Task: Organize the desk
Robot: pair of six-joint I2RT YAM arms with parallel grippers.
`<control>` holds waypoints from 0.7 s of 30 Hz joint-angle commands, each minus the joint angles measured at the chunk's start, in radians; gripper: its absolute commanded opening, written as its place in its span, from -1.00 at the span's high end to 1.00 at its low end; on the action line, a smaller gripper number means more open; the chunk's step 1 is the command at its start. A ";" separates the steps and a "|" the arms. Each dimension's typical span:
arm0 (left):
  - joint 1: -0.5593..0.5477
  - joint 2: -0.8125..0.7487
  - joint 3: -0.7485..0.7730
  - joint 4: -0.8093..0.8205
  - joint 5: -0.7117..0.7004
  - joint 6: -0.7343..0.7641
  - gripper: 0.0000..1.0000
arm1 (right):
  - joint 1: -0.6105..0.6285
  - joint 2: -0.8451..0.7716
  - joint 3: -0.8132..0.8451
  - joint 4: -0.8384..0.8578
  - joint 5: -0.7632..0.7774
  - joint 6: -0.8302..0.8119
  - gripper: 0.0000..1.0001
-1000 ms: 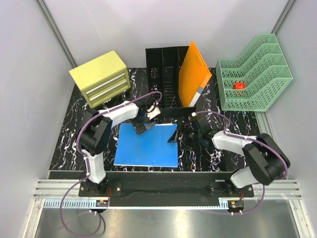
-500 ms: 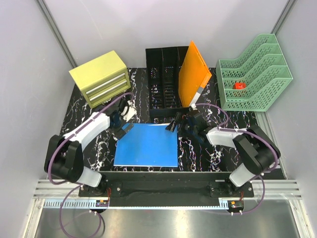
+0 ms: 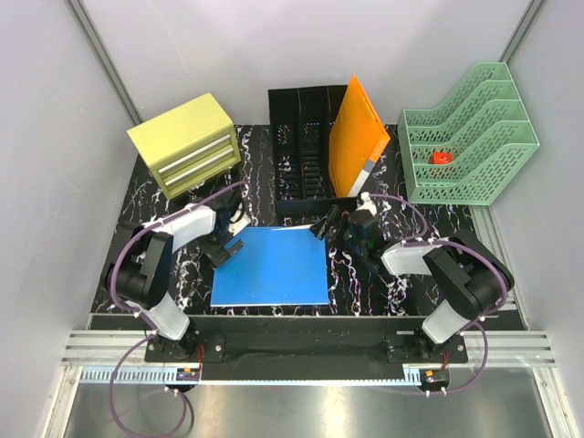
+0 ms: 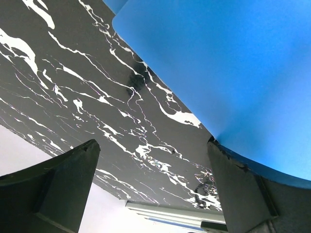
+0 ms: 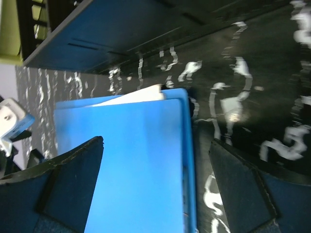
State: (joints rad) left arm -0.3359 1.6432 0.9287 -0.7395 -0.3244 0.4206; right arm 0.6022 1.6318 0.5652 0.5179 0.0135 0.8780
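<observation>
The desk [image 3: 438,219] fills the floor of the cell ahead of both arm bases, black with white veins, and carries everything else. A blue folder [image 3: 271,266] lies flat on its near middle. I judge the step in hand to be lifting that folder for filing.

1. Left gripper [image 3: 228,248]: spread wide, holding nothing, low at the folder's far left corner. In its wrist view one finger [image 4: 243,189] sits at the folder's edge; I cannot tell whether it touches.
2. Right gripper [image 5: 156,143]: likewise spread wide and empty, straddling the folder's right edge near the far corner, where a white sheet [image 5: 136,97] pokes out.

Procedure as I would run it:
- Work one finger under the edge before closing, since the folder lies flush on the desk.
- Pinch cover and sheet together so the paper cannot slide out.
- Raise both sides evenly to avoid bending.

Behind the folder stands a black file holder [image 3: 306,151] with an orange folder [image 3: 356,137] leaning in it. A yellow drawer unit [image 3: 187,141] sits far left. A green tiered tray [image 3: 465,137] sits far right, holding a small red object [image 3: 442,157]. The holder's free slots look the likely destination, so I would keep the lift clear of the orange folder.
</observation>
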 commanded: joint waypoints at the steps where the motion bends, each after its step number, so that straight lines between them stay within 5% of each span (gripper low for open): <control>1: 0.005 0.076 -0.010 0.138 0.015 -0.042 -0.98 | -0.004 0.046 -0.094 -0.282 0.158 -0.045 -0.99; 9: 0.003 0.098 0.030 0.137 0.016 -0.034 -0.98 | 0.017 0.272 -0.007 -0.227 -0.030 -0.080 -0.99; 21: -0.038 0.147 0.091 0.129 0.031 -0.049 -0.98 | 0.074 0.209 -0.027 -0.277 -0.251 -0.129 -0.99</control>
State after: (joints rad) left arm -0.3508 1.7309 1.0180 -0.7773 -0.3641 0.4213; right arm 0.6212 1.7725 0.6342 0.6594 -0.0731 0.7853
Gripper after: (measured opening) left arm 0.990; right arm 0.993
